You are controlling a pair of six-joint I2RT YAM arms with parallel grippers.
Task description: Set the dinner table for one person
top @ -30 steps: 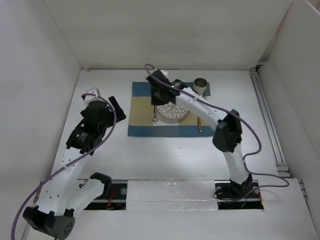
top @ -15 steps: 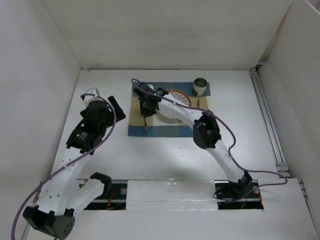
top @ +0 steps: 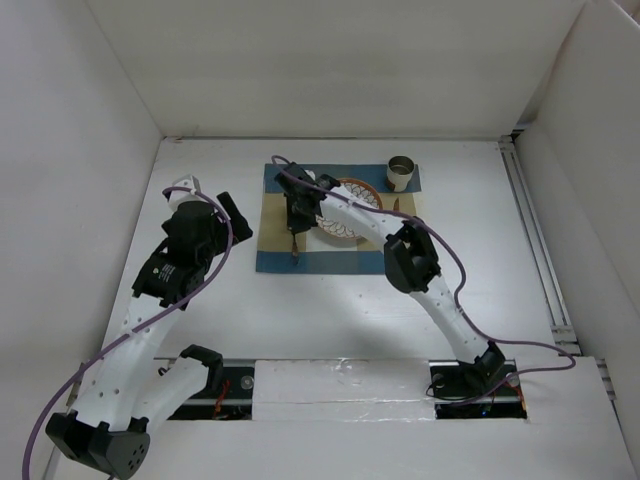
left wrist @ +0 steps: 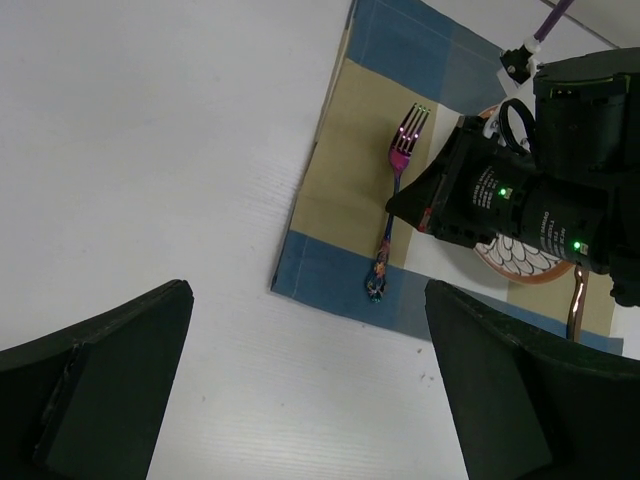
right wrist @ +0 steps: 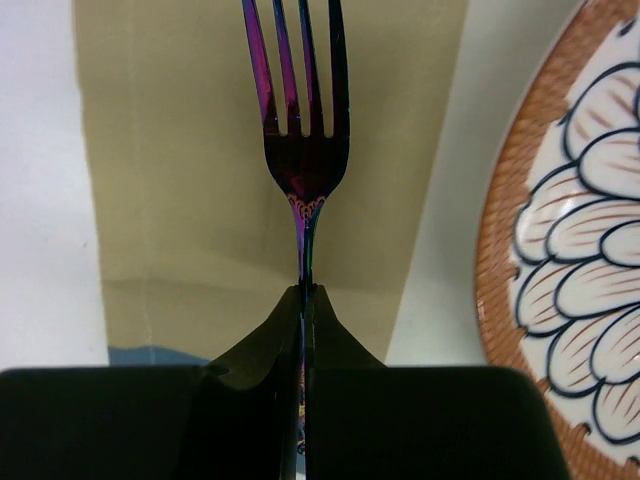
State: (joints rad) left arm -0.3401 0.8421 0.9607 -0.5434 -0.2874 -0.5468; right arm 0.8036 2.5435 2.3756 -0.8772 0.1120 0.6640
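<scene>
The dinner table (top: 330, 310) is a white surface holding a blue-and-tan checked placemat (top: 272, 258). A patterned plate (top: 352, 200) sits mid-mat and a metal cup (top: 402, 172) at its far right corner. My right gripper (right wrist: 305, 300) is shut on the handle of an iridescent purple fork (right wrist: 298, 120), held flat along the mat's left strip beside the plate (right wrist: 570, 230). I cannot tell whether it touches the cloth. The fork also shows in the left wrist view (left wrist: 395, 200). My left gripper (left wrist: 310, 400) is open and empty over bare table left of the mat.
A brown-handled utensil (left wrist: 575, 305) lies on the mat right of the plate and is mostly hidden by my right arm. White wall panels enclose the table on the left, far and right sides. My right arm (top: 410, 260) stretches across the mat's near right part.
My right gripper has swung from over the plate to the mat's left strip, carrying the fork, then shifted slightly right. The left arm has not moved.
</scene>
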